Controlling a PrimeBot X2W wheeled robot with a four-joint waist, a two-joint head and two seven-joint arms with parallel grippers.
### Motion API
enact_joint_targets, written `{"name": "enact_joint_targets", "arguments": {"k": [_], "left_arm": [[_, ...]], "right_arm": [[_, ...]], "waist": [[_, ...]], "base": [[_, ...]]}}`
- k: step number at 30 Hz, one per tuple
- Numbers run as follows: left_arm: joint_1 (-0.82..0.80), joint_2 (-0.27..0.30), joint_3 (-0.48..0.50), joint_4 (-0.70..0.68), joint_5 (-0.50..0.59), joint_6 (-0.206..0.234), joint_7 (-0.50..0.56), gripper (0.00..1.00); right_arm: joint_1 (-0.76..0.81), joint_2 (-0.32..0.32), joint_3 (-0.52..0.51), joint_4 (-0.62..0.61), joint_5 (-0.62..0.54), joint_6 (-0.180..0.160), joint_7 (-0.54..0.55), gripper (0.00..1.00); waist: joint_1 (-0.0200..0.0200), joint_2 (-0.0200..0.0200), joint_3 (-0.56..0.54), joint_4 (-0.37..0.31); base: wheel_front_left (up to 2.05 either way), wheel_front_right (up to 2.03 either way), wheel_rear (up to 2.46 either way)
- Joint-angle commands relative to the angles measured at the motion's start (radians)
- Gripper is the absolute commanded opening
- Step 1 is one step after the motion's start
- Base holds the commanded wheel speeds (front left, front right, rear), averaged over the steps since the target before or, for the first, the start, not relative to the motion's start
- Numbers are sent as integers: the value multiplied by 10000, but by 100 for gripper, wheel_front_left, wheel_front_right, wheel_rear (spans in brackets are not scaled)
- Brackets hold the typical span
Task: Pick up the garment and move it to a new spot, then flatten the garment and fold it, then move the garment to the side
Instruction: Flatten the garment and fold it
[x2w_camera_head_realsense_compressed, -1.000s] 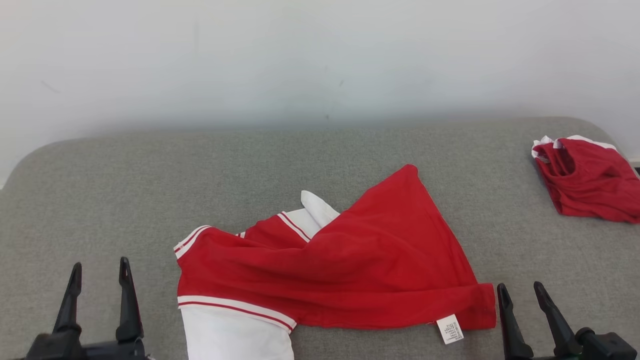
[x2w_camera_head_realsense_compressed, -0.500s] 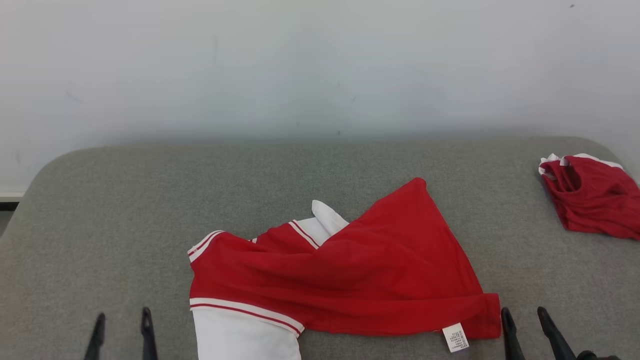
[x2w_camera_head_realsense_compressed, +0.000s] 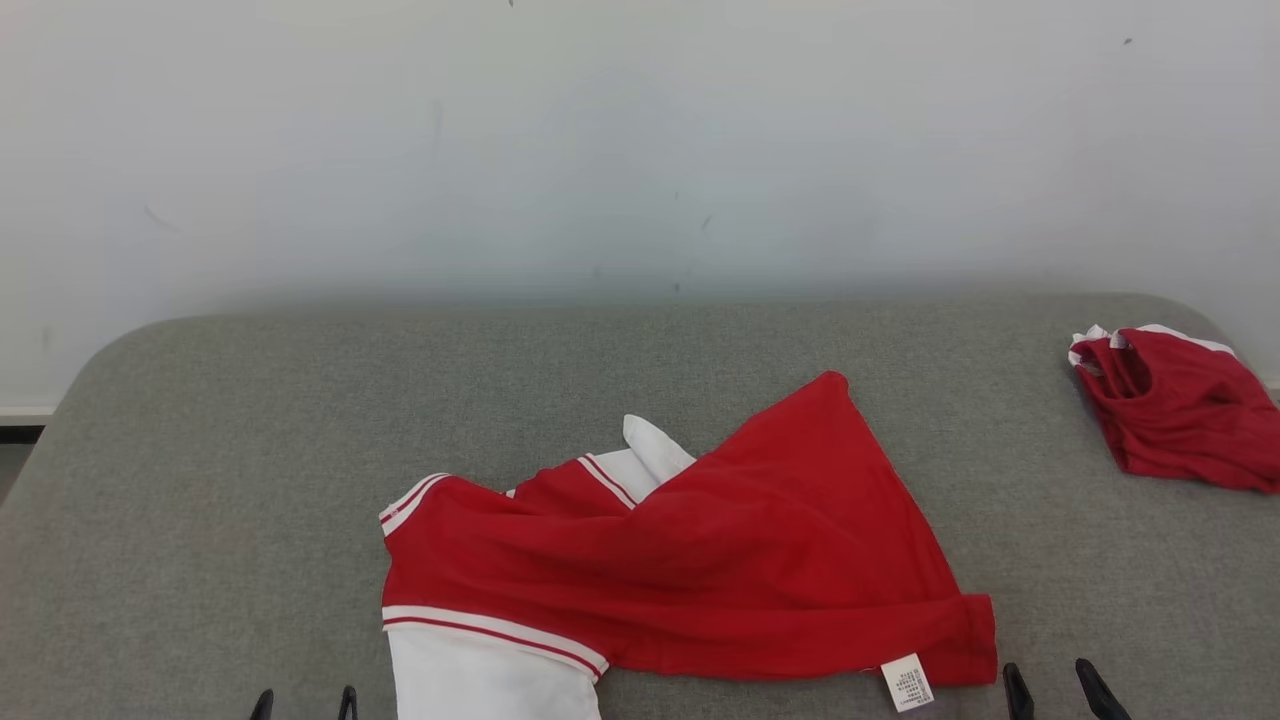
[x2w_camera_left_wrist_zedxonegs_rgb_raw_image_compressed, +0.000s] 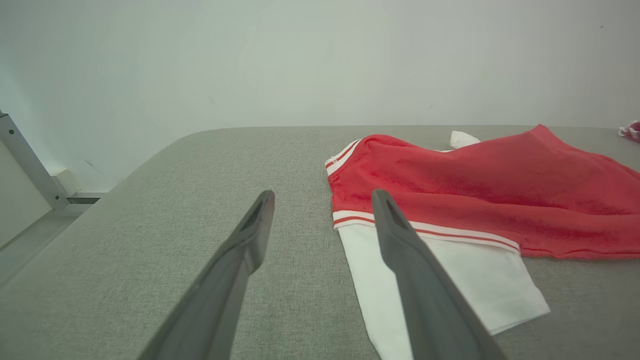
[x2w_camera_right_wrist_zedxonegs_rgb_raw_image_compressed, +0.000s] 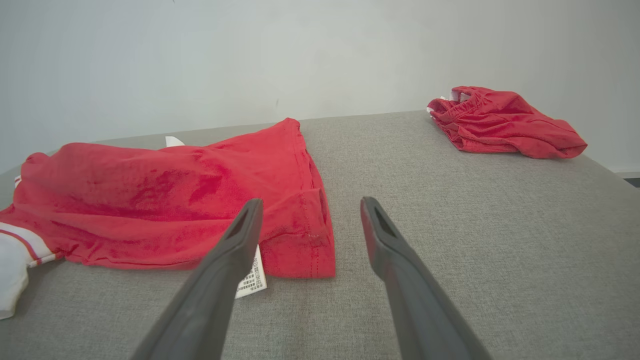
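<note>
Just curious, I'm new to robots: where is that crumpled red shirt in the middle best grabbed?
Probably its hem corner by the white label, from the near side: that edge lies exposed just ahead of the open right pincer.

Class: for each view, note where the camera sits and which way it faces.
Head view: high, facing down at the garment on the grey surface; left gripper, right gripper at bottom edge.
Left wrist view: low, along its open fingers, toward the white part.
Right wrist view: low, along its open fingers, toward the label.
Both wrist views share the garment.
</note>
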Motion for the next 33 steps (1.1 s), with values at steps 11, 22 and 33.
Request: {"name": "enact_joint_targets", "arguments": {"k": [11,22,33], "left_arm": [[-301,95,-978,1358,-289,-240,36,100],[-1224,264,-1982,3455,-888,-312,148,100],[-2421,390,-2492,5374,-1720,-316,2,100]], "right_arm": [[-978,-946,802,1345,287,-28,12,100],[-2383,-1664,2200,3036,775,-28,31,100],[-3278,-1840,3003,3941,1090,-28,-16,100]], "waist": [[1,0,315,-37],[1,0,669,-17],[1,0,1074,-66]], "base": [[0,0,0],[0,0,0],[0,0,0]]}}
